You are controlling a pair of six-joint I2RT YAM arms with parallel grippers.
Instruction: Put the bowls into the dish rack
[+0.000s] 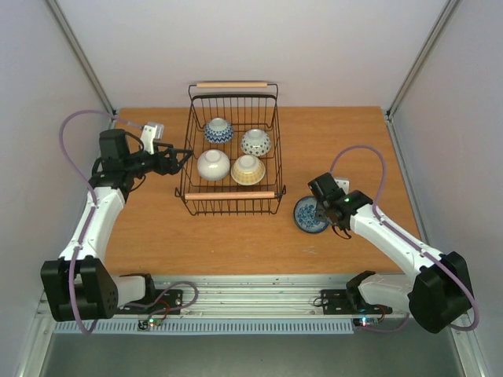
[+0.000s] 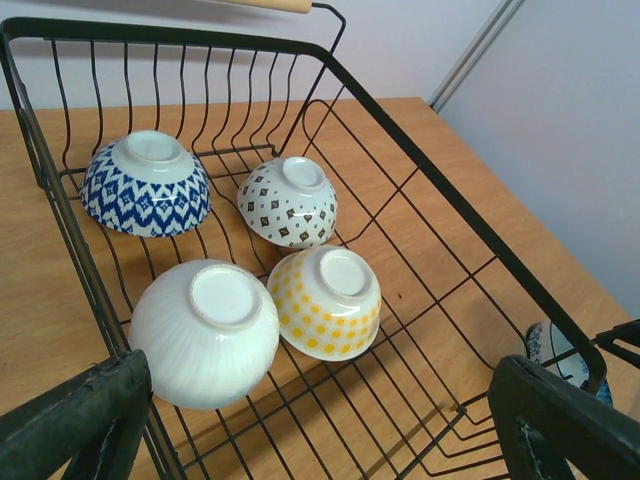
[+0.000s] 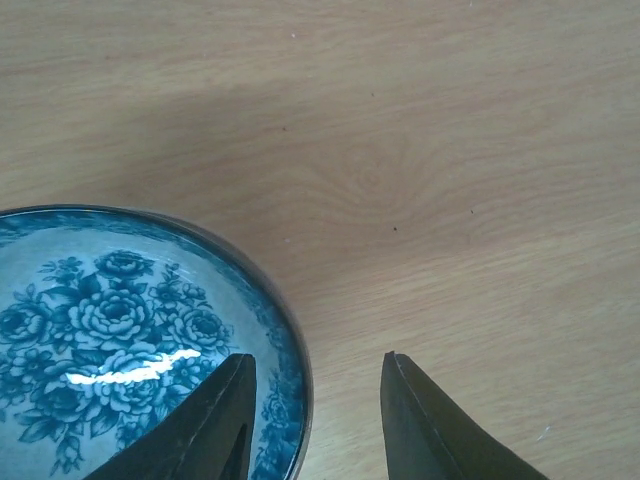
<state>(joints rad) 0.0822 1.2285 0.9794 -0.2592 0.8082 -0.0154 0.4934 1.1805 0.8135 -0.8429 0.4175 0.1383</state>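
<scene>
The dish rack (image 1: 233, 195), black wire with wooden handles, holds several bowls upside down: a blue zigzag bowl (image 1: 218, 130), a diamond-dotted bowl (image 1: 255, 142), a white bowl (image 1: 213, 165) and a yellow-dotted bowl (image 1: 247, 170). The left wrist view shows the same bowls, with the white bowl (image 2: 205, 330) nearest. My left gripper (image 1: 182, 157) hangs open at the rack's left wall, holding nothing. On the table right of the rack sits a bowl with a blue floral inside (image 1: 308, 216), upright. My right gripper (image 3: 317, 357) straddles the rim of this blue floral bowl (image 3: 110, 320), one finger inside and one outside, with a gap left.
Bare wooden table (image 1: 346, 133) lies right of and behind the rack. Grey walls close in both sides and the back. Both arm bases sit on the metal rail (image 1: 259, 294) at the near edge.
</scene>
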